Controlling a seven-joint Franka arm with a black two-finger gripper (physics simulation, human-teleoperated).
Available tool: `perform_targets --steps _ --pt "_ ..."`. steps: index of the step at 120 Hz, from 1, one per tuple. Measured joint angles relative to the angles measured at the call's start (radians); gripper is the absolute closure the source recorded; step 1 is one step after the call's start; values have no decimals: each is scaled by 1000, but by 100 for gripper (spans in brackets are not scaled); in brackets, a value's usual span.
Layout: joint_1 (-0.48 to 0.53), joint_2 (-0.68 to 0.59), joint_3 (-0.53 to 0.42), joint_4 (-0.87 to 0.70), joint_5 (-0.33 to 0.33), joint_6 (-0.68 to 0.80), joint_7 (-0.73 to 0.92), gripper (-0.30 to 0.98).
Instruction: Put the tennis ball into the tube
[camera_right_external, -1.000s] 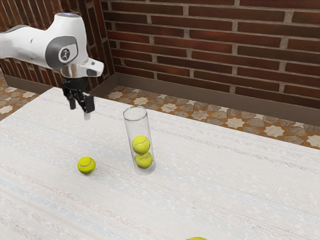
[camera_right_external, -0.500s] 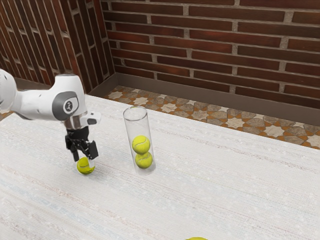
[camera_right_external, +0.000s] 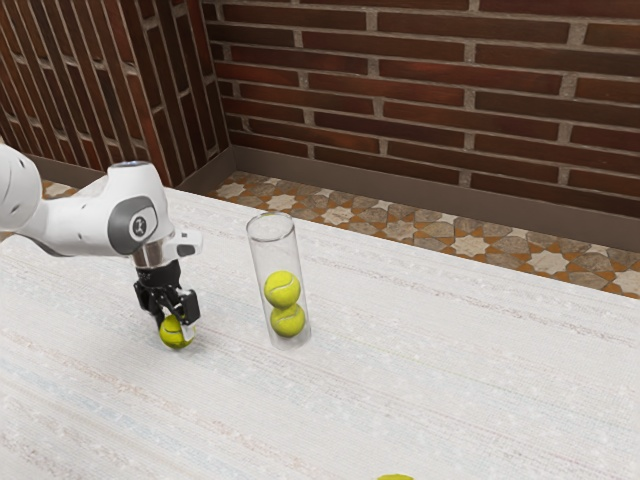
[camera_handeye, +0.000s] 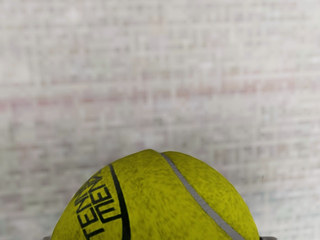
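fingers on the ball, tube waiting!

the fingers (camera_right_external: 190, 308) pinch the tennis ball (camera_right_external: 174, 334) from both sides, down on the surface (camera_right_external: 450, 380), beside the clear tube (camera_right_external: 274, 258). danger here: a shallow grip could squirt it loose on the lift; poor aim could clip the rim. and what a ball: fuzzy yellow-green, black lettering, a grey seam curving over!

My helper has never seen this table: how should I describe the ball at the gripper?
On the white table, find the clear tube. Toward the exterior view's left from it is the yellow ball. Unlike the pair inside the tube and the yellow sliver at that view's lower edge, it's held by the gripper.
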Motion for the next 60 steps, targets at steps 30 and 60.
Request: perform_targets --steps 30,60 --pt "0 16 0 2 3 12 -13 26" --pt "-3 -164 -49 3 7 10 -30 34"
